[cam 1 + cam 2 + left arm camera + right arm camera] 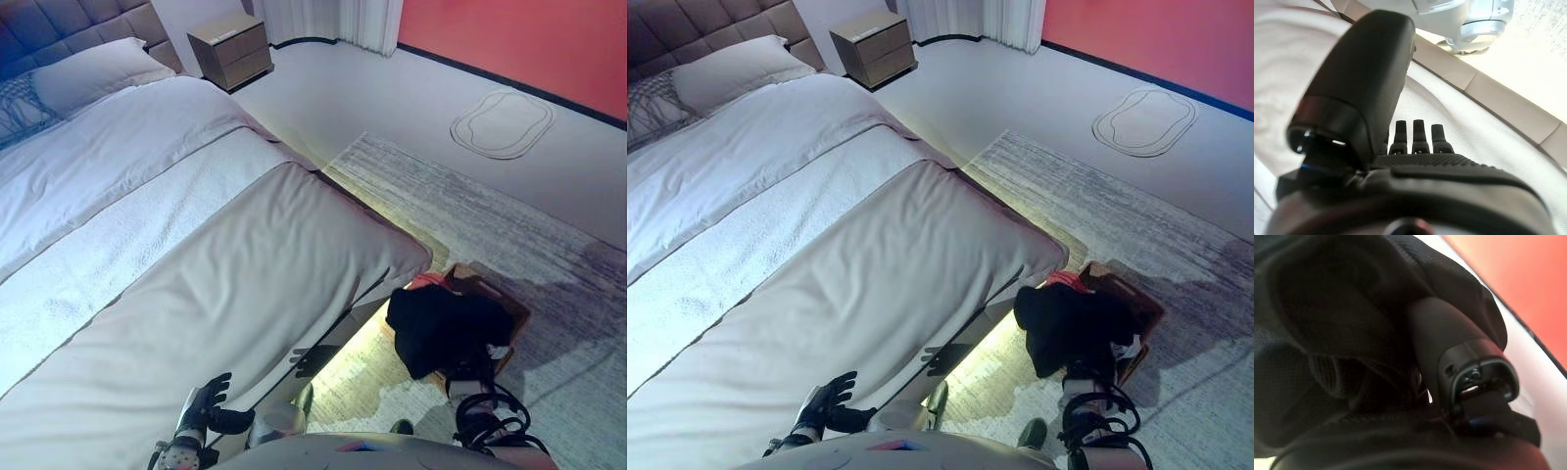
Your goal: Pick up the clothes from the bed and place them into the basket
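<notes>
Right hand (1449,357) pinches black garment (441,328) over basket (514,318), near right. Soft, light, drapey: bunched fold holds best. Left hand (208,406) relaxed, empty.

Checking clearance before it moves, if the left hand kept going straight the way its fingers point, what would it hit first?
Most likely the bed. The left hand is open, its fingers reaching out low over the pale cover, and nothing else shows in that line. How near they are to the cover is hard to judge.
</notes>
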